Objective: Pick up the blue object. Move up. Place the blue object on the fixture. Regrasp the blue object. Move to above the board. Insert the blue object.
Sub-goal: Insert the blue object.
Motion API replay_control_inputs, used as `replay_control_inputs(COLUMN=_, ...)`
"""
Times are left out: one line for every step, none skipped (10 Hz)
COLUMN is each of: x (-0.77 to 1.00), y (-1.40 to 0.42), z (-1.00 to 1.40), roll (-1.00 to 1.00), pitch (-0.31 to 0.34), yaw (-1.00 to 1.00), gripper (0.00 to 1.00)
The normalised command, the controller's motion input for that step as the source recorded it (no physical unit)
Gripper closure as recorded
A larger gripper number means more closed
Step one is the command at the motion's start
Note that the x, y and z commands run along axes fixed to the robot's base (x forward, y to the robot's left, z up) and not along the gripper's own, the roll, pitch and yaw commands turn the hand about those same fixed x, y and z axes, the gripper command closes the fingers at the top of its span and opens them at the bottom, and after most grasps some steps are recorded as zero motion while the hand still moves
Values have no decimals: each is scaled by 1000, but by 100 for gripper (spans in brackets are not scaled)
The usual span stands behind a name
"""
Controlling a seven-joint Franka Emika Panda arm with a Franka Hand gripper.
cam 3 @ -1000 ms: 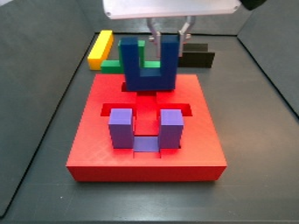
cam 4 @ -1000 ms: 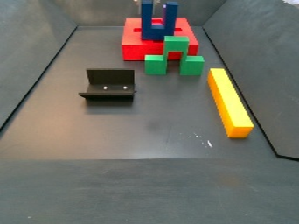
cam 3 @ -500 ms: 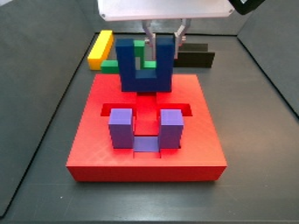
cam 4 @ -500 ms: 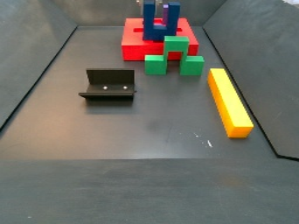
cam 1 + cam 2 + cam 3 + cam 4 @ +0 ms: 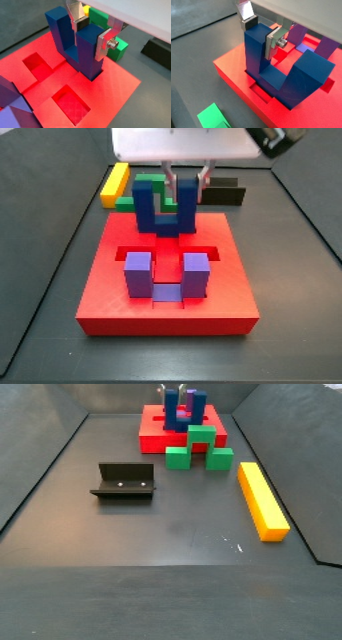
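The blue object (image 5: 164, 206) is a dark blue U-shaped block, prongs up, at the far end of the red board (image 5: 167, 313). My gripper (image 5: 186, 173) is shut on one of its prongs. In both wrist views the silver fingers (image 5: 105, 41) (image 5: 273, 41) clamp that prong, with the gripper (image 5: 92, 31) (image 5: 261, 30) at its top. The blue object's (image 5: 281, 72) (image 5: 67, 37) joining bar sits low in a recess of the board (image 5: 113, 87) (image 5: 234, 67). The black fixture (image 5: 124, 481) stands apart on the floor, empty; the blue object (image 5: 185, 406) stands on the board (image 5: 158, 431) beyond it.
A purple U-shaped block (image 5: 167, 276) sits in the board's near recess. A green block (image 5: 201, 446) and a yellow bar (image 5: 262, 500) lie beside the board. Another recess (image 5: 70, 102) in the board is open. Dark walls enclose the floor.
My gripper has lowered the blue object toward the board's far end; it now sits lower, with its bar down at the recess.
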Motion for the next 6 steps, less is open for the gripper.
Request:
replay_control_inputs(x=40, y=11, z=-683, roll=119, pitch=-16, yaw=0, gripper=100)
replay_control_inputs(x=0, y=23, z=-849, roll=159, pitch=-20, yaw=0, gripper=100)
replay_control_inputs(x=0, y=9, z=-869, roll=184, pitch=-14, yaw=0, gripper=100)
replay_control_inputs(x=0, y=0, z=0, roll=9, pitch=20, yaw=0, gripper=100)
replay_control_inputs(x=0, y=0, z=0, roll=9, pitch=0, yaw=0, gripper=100)
replay_control_inputs(x=0, y=0, z=0, roll=0, pitch=0, yaw=0, gripper=100)
